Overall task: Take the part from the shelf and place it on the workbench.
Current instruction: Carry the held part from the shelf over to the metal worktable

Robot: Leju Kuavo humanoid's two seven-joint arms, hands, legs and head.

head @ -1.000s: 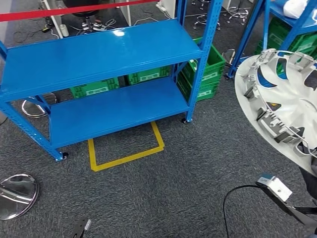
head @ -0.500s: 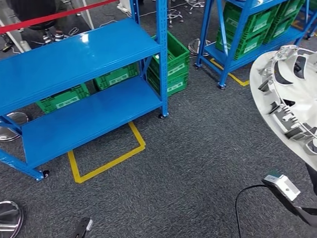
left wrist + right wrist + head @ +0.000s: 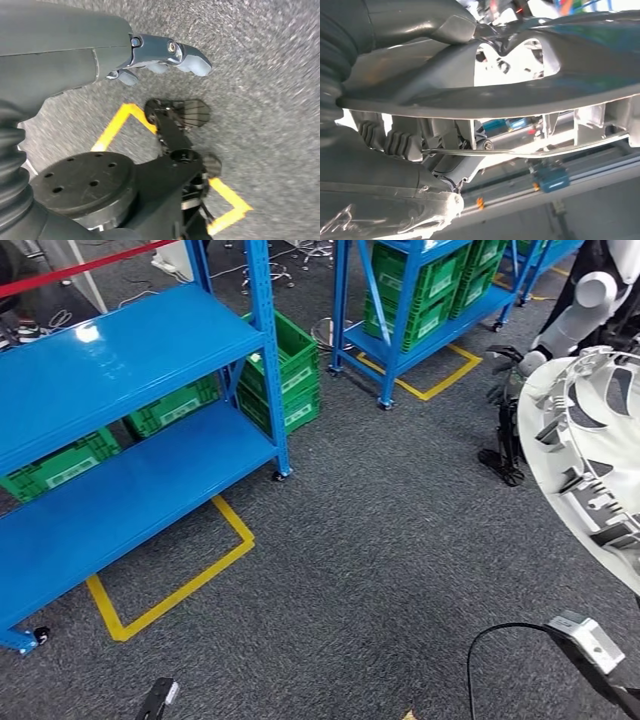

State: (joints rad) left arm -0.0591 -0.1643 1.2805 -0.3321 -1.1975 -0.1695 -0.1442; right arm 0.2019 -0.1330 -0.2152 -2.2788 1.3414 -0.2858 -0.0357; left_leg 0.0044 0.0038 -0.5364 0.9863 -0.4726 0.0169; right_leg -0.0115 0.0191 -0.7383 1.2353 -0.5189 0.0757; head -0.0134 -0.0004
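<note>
The part [image 3: 596, 455] is a large silver-white wheel cover with spoke cut-outs and clips on its back; it hangs at the right edge of the head view, above the carpet. In the right wrist view my right hand [image 3: 399, 30] grips the rim of the part [image 3: 554, 85], thumb on one face and fingers behind the other. My left hand [image 3: 166, 55] hangs over the grey carpet with its fingers stretched out and nothing in it. The blue shelf [image 3: 113, 360] stands at the left with both of its boards bare.
Green crates [image 3: 290, 365] sit behind the shelf, and a second blue rack [image 3: 411, 310] holds more. A yellow tape square [image 3: 177, 585] marks the carpet. Another robot's white arm and dark hand [image 3: 528, 365] are at the far right. A red tape barrier [image 3: 75, 270] crosses the back.
The camera has turned to the right: the shelf has slid left in the picture, and the other robot's arm has come into view. The part stays in my right hand.
</note>
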